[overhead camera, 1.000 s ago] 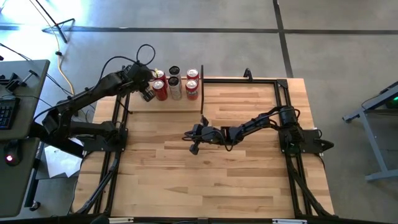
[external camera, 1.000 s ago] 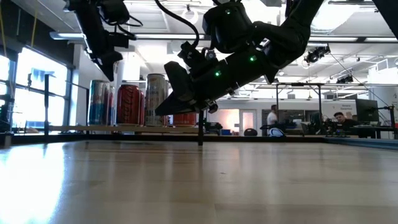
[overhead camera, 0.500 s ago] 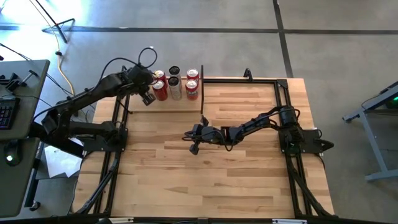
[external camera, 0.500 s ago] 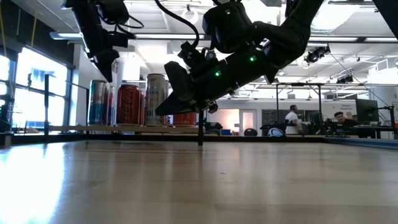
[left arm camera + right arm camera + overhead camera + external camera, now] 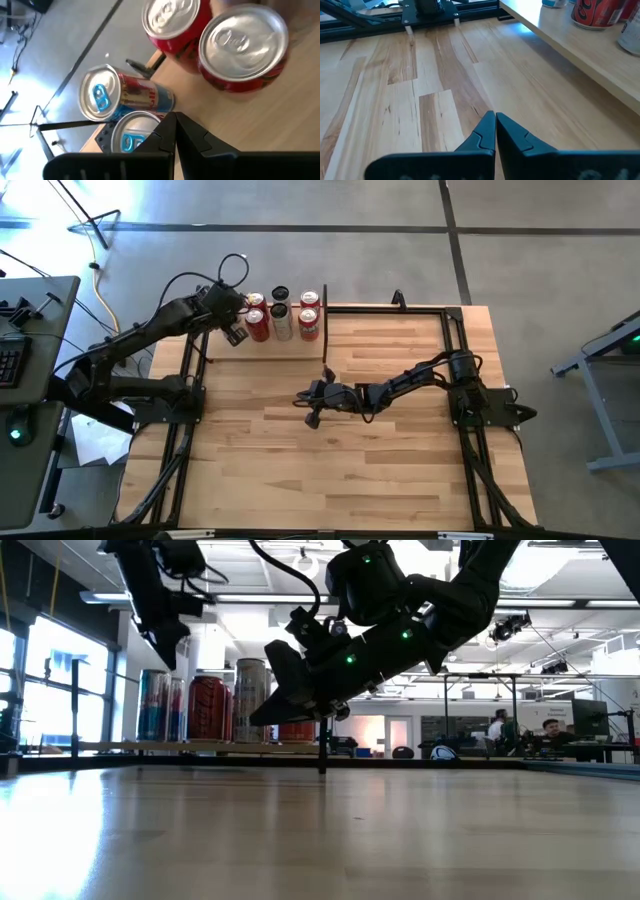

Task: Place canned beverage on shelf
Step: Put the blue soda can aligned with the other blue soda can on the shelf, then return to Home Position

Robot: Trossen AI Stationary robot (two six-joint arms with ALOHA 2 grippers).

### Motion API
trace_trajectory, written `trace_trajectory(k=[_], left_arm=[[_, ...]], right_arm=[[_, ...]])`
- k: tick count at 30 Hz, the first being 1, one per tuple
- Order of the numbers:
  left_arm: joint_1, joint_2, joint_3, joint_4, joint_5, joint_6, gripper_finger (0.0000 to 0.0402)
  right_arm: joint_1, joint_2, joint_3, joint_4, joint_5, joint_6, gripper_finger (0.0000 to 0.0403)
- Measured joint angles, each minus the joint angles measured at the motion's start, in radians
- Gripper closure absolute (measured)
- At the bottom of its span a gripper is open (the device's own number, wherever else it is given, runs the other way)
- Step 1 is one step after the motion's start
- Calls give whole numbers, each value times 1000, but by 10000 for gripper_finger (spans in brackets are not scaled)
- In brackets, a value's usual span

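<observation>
The shelf, a pale-wood board with thin black uprights, stands at the table's far left. Several cans stand upright on it: red ones, a silver one and blue-and-red ones. They show in the low view as well. My left gripper is shut and empty; it hovers above the cans at the shelf's left end. My right gripper is shut and empty, a little above the table's middle.
The shelf's edge with a red can lies ahead of my right gripper. Black frame rails run along the table's far and side edges. Bare planked tabletop fills the near half. People stand in the room behind.
My left gripper has drifted slightly toward the table's left edge above the cans, still shut. The cans and my right arm have kept still.
</observation>
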Motion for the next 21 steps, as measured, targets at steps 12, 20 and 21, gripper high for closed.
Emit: trace_trajectory(k=[12,20,21], left_arm=[[-224,-271,-133,249,249,-95,401],[-380,-479,-516,759,405,-104,402],[-396,-496,-561,812,406,-108,401]], right_arm=[[44,-63,-6,-17,6,-216,403],[61,-193,-159,32,26,-271,403],[60,-210,-192,62,24,-273,403]])
